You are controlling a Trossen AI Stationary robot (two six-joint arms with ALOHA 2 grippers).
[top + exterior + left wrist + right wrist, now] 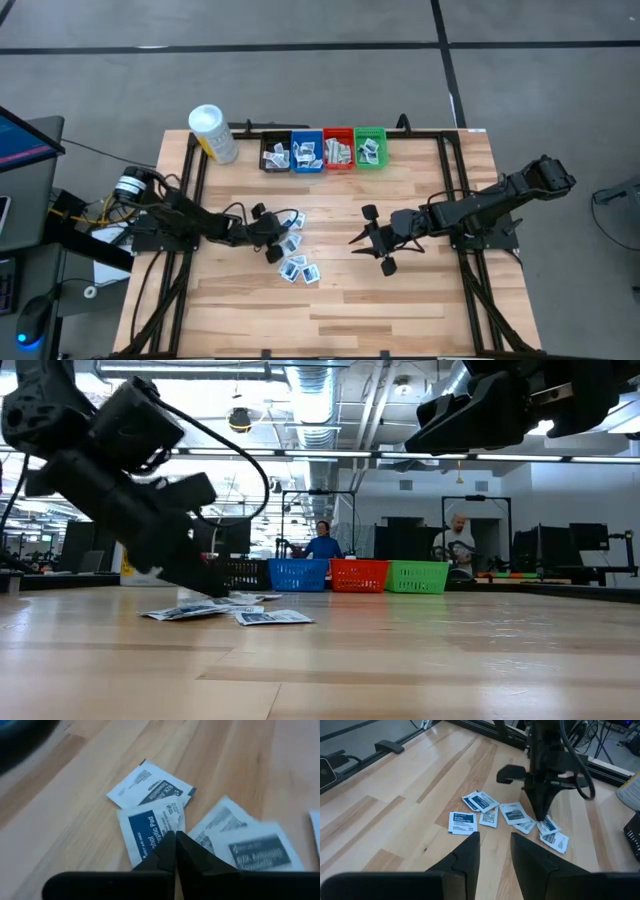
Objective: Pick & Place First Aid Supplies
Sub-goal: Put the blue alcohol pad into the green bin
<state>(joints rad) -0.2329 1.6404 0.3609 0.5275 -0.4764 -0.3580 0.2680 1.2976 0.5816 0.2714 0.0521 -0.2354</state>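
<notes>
Several first aid packets [296,250] lie loose on the wooden table left of centre; in the right wrist view the packets [485,815] form a scattered cluster. My left gripper [175,836] is shut, its tips down on a white packet with a blue panel [147,832], and it shows as my left gripper [541,819] pointing down into the pile. My right gripper [372,245] hangs open above the table right of the pile, its fingers [470,850] empty. My left gripper's shut tips meet the blue-panel packet at its long edge [172,822], near a corner, slanting down from the table's left. The packet lies flat on the table, partly over its neighbours. How much of the edge is between the fingers is hidden by the fingers.
Black [275,155], blue [306,152], red [338,150] and green [370,148] bins stand in a row at the far edge, each with packets inside. A white-capped yellow container [213,133] stands left of them. Bare wood lies toward the near edge. People sit in the room behind.
</notes>
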